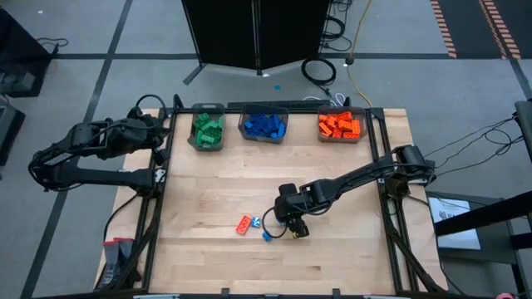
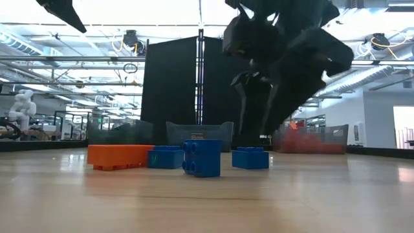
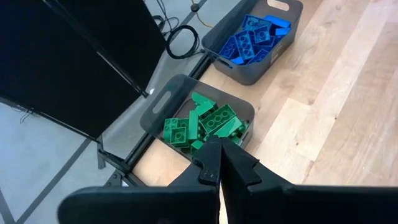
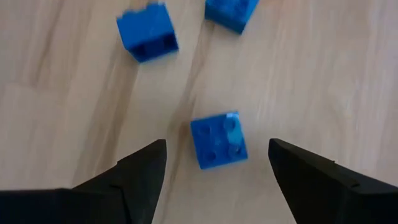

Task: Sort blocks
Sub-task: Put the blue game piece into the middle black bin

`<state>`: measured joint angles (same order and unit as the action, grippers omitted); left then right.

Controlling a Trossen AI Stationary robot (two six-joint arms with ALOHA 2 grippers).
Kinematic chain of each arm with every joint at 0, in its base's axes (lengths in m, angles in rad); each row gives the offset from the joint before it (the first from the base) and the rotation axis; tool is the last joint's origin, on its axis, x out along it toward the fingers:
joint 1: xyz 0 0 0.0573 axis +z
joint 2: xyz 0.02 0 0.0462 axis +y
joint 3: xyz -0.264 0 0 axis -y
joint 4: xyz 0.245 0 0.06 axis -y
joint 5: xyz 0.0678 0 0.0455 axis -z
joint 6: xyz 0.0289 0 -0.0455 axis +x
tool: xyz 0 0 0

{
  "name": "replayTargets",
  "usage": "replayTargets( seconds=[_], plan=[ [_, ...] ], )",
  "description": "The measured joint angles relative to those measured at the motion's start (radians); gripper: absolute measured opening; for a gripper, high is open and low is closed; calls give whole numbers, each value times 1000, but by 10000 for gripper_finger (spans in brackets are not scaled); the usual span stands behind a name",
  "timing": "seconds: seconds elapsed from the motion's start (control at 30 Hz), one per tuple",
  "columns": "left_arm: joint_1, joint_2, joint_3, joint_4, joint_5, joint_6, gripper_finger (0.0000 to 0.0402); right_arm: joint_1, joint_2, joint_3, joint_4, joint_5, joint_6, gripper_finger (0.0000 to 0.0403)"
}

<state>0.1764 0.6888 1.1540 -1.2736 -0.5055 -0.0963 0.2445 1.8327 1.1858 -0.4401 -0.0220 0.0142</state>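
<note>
Sorting nearly complete: green, blue and orange-red blocks fill three bins (image 1: 263, 135) at the surface's far edge, one orange-red block (image 1: 243, 223) and three blue blocks (image 4: 218, 140) remain loose mid-surface beneath the partly open, empty right hand (image 4: 217, 163); left hand (image 3: 221, 163) closed, parked over the green bin.

High view looks straight down on the counter (image 1: 332, 249); low view skims level across it; both share the loose blocks (image 2: 201, 157) mid-counter.

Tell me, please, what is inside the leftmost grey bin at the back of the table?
The leftmost bin holds only green blocks, piled loosely; the left gripper covers the near edge of the pile, and whatever lies beneath the top layer cannot be seen.
</note>
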Motion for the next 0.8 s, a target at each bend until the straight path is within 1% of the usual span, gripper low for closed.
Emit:
replayTargets(
  seconds=[0.2,0.53,0.7,0.8],
  plan=[
    [0,0,0,0,4,1,0,-1,23,0,-1,-3,-1,277],
    [0,0,0,0,4,0,0,0,85,1,45,-11,-1,277],
    [0,0,0,0,4,0,0,-1,86,1,56,-10,-1,276],
    [0,0,0,0,4,0,0,-1,86,1,55,-10,-1,268]
  ],
)
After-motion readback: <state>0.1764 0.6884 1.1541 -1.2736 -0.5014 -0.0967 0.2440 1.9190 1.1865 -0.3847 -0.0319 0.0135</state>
